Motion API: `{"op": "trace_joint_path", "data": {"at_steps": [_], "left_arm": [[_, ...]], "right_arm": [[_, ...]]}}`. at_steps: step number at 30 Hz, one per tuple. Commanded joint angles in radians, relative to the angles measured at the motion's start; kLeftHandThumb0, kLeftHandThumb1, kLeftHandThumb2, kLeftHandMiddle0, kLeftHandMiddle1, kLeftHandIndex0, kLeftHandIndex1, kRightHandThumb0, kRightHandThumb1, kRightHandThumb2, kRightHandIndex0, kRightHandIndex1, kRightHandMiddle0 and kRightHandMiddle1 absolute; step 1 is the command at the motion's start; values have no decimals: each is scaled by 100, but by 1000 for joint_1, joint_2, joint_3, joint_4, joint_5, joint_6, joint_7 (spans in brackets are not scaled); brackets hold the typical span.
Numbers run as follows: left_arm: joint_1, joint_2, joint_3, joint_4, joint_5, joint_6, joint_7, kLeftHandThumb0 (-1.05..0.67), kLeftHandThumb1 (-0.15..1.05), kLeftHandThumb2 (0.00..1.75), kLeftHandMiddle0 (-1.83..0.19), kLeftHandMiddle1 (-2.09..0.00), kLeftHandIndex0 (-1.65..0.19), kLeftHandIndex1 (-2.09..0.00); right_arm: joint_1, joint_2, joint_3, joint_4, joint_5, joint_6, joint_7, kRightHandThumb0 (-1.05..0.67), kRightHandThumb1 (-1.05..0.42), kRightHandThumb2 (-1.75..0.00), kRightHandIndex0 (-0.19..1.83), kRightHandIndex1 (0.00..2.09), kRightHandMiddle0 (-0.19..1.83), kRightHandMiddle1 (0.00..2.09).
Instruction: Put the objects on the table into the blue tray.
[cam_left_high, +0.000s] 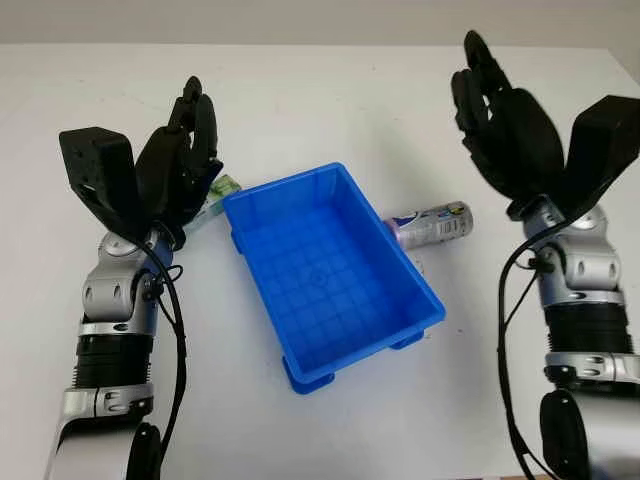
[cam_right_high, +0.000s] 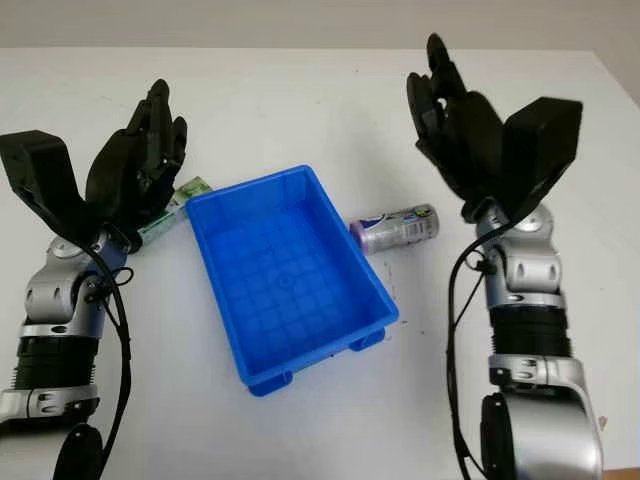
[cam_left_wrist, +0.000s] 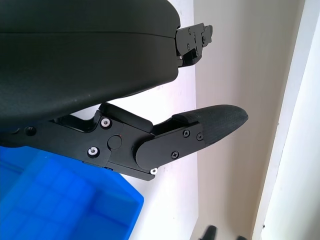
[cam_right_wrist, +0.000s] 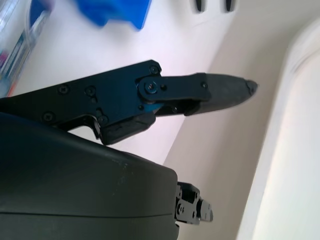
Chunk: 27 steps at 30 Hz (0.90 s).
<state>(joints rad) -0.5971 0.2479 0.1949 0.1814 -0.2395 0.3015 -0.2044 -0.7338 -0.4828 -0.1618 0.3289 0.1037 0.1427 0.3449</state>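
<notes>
The blue tray (cam_left_high: 280, 183) sits at the table's middle, turned at an angle, with nothing inside. A silver and purple can (cam_left_high: 432, 223) lies on its side just right of the tray. A green and white packet (cam_left_high: 222, 190) lies at the tray's far left corner, partly hidden behind my left hand (cam_left_high: 185, 150). That hand hovers open above the table, left of the tray. My right hand (cam_left_high: 500, 110) is raised open, beyond and to the right of the can. The left wrist view catches a tray corner (cam_left_wrist: 60, 200) beneath a finger (cam_left_wrist: 200, 130).
The white table (cam_left_high: 330, 100) spreads around the tray, with bare surface behind and in front of it. Its far edge meets a pale wall. Both forearms stand at the near left and near right.
</notes>
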Motion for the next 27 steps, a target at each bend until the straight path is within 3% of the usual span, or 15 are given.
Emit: {"op": "trace_joint_path", "data": {"at_steps": [1,7,15,22,27], "left_arm": [[-15,15,1,-22,0,-1,-4,-71,105,74,19,0,19,0],[-12,12,-3,-29,0,6,-1,-71,105,74,19,0,19,0],[-14,4,-10,-23,1,1,2,-70,105,74,19,0,19,0],[-11,5,-7,-21,-1,1,1,-69,105,74,19,0,19,0],[-7,7,-6,-20,0,0,-3,-69,105,74,19,0,19,0]], "right_arm": [[-32,-80,31,-37,-63,-33,17,-75,-100,-7,6,13,6,13],[-50,-221,113,-90,-229,-68,90,-70,-89,-3,33,23,24,18],[8,-339,265,-116,-520,-231,106,-65,-87,-6,25,12,25,14],[18,-331,332,-10,-629,-359,62,-64,-86,-5,31,13,27,12],[38,-320,363,-2,-655,-372,76,-61,-87,-6,30,11,27,10]]}}
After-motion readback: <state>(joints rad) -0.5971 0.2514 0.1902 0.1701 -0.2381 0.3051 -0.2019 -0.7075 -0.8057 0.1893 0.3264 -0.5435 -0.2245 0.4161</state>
